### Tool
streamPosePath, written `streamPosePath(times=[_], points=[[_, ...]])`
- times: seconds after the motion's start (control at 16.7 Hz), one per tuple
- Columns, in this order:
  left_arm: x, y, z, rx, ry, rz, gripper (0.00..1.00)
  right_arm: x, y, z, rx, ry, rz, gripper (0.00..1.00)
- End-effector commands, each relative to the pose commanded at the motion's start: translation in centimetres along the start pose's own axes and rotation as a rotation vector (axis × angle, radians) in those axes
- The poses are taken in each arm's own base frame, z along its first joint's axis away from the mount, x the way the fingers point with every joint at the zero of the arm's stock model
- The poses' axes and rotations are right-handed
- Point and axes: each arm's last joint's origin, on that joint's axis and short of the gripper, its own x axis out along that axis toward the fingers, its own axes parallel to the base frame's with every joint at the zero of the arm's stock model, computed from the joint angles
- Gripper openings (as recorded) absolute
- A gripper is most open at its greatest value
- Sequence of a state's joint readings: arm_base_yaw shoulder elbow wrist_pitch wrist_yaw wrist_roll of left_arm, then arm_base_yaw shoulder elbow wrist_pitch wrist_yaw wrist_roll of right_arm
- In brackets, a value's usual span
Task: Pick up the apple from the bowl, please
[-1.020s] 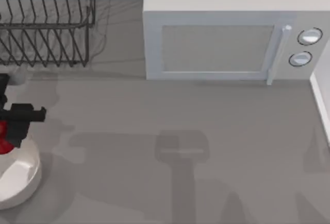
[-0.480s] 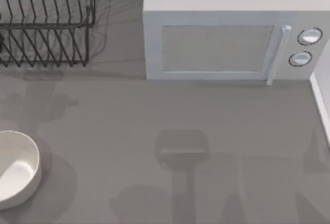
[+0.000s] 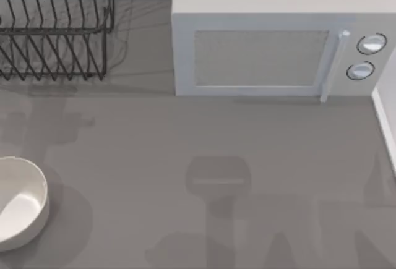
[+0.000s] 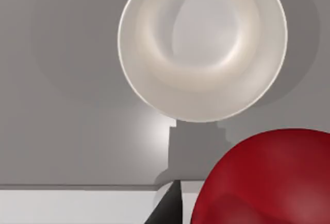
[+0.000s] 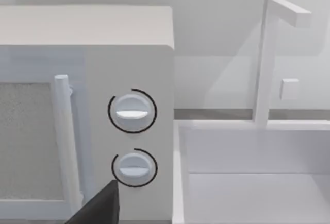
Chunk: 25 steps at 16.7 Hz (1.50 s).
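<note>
Apple point(image 4: 268, 177) sits close under the left wrist camera, well above the empty bowl point(image 4: 202, 46); the left jaws hold the apple; jaw state cannot be told for the right arm.

We see soft, even light; blurry arm shadows lie on the flat grey table point(image 3: 185, 133), and the round white bowl point(image 4: 202, 44) shines.

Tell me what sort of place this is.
Likely a simulated kitchen counter: a boxy white microwave with two round dials, a black wire dish rack, and a white sink basin with a faucet.
</note>
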<state>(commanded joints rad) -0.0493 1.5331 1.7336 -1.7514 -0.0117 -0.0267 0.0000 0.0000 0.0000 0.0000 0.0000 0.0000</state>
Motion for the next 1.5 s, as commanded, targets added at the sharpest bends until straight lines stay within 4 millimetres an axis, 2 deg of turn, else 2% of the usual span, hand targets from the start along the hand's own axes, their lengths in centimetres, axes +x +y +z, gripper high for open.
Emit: streamPosePath(times=[0.12, 0.24, 0.36, 0.48, 0.66, 0.78, 0.9, 1.26, 1.5], points=[[0.5, -0.9, 0.9, 0.000, 0.007, -0.001, 0.00, 0.0, 0.0, 0.0, 0.000, 0.000, 0.000, 1.00], [1.6, -3.1, 2.3, -0.001, 0.016, -0.002, 0.00, 0.0, 0.0, 0.0, 0.000, 0.000, 0.000, 1.00], [3.2, -6.7, 3.6, -0.001, 0.021, -0.003, 0.00, 0.0, 0.0, 0.0, 0.000, 0.000, 0.000, 1.00], [5.0, -11.5, 4.2, -0.001, 0.025, -0.003, 0.00, 0.0, 0.0, 0.0, 0.000, 0.000, 0.000, 1.00], [7.8, -18.3, 3.7, -0.002, 0.026, -0.005, 0.00, 0.0, 0.0, 0.0, 0.000, 0.000, 0.000, 1.00], [9.4, -21.2, 3.1, -0.002, 0.023, -0.008, 0.00, 0.0, 0.0, 0.0, 0.000, 0.000, 0.000, 1.00], [10.1, -22.5, 2.7, -0.003, 0.020, -0.011, 0.00, 0.0, 0.0, 0.0, 0.000, 0.000, 0.000, 1.00], [10.5, -22.5, 2.8, -0.004, 0.020, -0.012, 0.00, 0.0, 0.0, 0.0, 0.000, 0.000, 0.000, 1.00], [14.4, -22.9, 3.0, -0.003, 0.019, -0.012, 0.00, 0.0, 0.0, 0.0, 0.000, 0.000, 0.000, 1.00]])
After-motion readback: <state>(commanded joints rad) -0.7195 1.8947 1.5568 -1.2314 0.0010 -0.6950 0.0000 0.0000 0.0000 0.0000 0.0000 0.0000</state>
